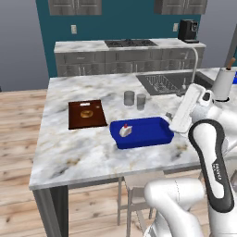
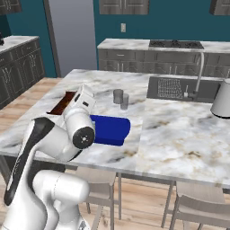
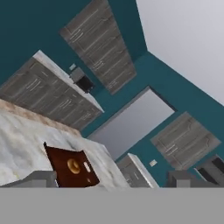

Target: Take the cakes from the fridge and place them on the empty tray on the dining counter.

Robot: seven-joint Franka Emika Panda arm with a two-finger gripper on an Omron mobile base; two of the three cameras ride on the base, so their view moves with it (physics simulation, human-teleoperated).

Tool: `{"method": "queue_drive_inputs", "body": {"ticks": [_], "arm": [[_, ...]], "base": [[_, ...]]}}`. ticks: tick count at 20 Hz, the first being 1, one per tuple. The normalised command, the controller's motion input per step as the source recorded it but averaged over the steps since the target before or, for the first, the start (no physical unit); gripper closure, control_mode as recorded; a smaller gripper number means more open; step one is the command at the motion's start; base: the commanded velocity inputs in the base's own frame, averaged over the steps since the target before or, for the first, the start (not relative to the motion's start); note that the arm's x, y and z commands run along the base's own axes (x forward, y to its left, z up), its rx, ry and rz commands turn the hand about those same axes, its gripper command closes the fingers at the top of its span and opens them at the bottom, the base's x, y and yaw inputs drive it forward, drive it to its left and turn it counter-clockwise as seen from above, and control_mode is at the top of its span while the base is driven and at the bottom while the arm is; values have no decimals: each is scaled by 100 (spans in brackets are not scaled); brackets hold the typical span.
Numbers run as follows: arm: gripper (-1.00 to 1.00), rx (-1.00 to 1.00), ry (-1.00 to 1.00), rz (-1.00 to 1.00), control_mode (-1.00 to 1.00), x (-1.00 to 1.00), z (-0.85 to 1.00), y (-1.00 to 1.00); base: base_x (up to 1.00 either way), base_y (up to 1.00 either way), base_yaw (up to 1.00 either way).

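Note:
On the marble dining counter (image 1: pixel 83 152) lies the blue tray (image 1: pixel 148 132). One cake, a white wedge with a red top (image 1: pixel 125 130), sits in the tray's left half. My gripper (image 1: pixel 171 119) hovers just past the tray's right end, above the counter, and points left across it. In the hand view its fingertips (image 3: pixel 41 179) stand wide apart and the gripper (image 3: pixel 113 181) is open with nothing between them. From the right base view my arm hides the tray's (image 2: pixel 110 128) left part. A tall plain grey opening at the back left looks like a doorway.
A dark brown board (image 1: pixel 86 113) with a round tan pastry lies left of the tray. Two glasses (image 1: pixel 134 99) stand behind it. A sink with a faucet (image 1: pixel 162 83) and a white kettle (image 1: pixel 223 83) are at the right. Stools (image 1: pixel 139 183) stand under the counter's front edge.

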Motion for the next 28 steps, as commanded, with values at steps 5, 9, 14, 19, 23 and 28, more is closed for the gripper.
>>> {"method": "queue_drive_inputs", "body": {"ticks": [5,9,14,19,23,28], "arm": [[-100,11,8,-19,-100,-72,79,-28],[-100,27,27,-30,-100,-67,55,-18],[-100,22,53,-14,-100,-39,9,8],[-100,12,30,6,-100,-21,-45,13],[-100,5,-5,9,-100,-58,-98,0],[-100,3,-12,-6,-100,-65,-65,3]], "base": [[0,0,0],[0,0,0],[0,0,0],[0,0,0],[0,0,0],[0,0,0]]}}
